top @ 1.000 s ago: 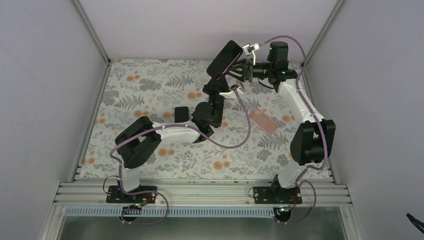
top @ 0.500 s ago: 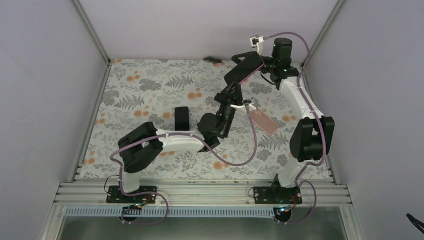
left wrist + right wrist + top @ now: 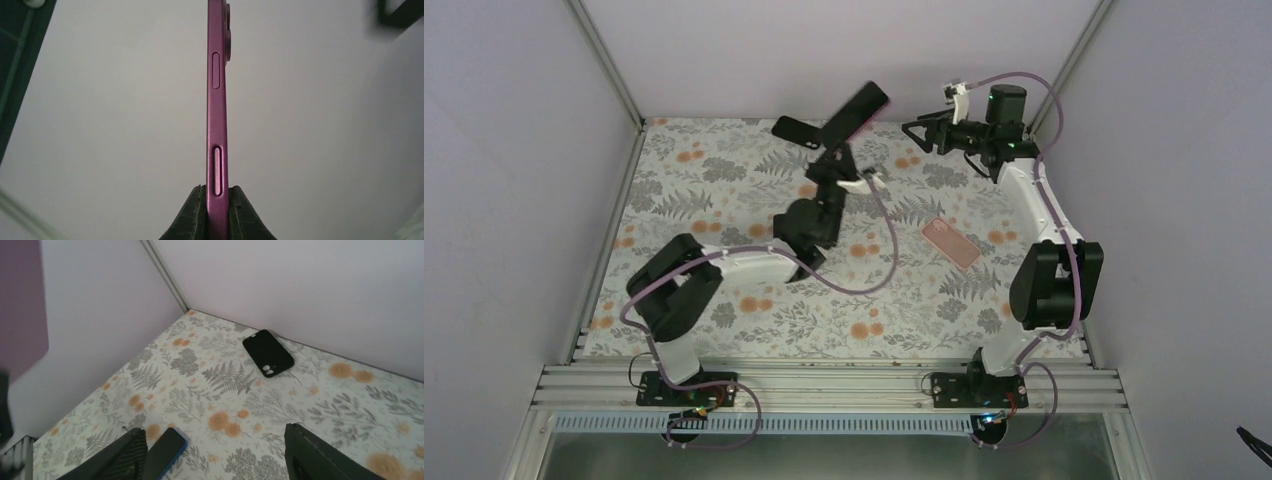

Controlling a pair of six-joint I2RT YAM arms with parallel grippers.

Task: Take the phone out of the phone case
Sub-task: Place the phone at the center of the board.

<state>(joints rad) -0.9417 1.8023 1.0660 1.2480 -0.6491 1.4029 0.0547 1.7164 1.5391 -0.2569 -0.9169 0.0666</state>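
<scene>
No removal work appeared left: the left gripper (image 3: 218, 194) pinched the bare phone (image 3: 217, 125) aloft, the phone case (image 3: 794, 128) lay at the far side, the right gripper (image 3: 215, 455) spread, empty.

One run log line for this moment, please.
left gripper: shut on slim purple phone | right gripper: open, empty | black phone case: on table

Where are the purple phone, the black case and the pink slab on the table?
purple phone (image 3: 217, 125): left wrist view, side edge between the two buttons.
black case (image 3: 268, 353): right wrist view, middle of its flat face.
pink slab (image 3: 951, 243): top view, its centre.
</scene>
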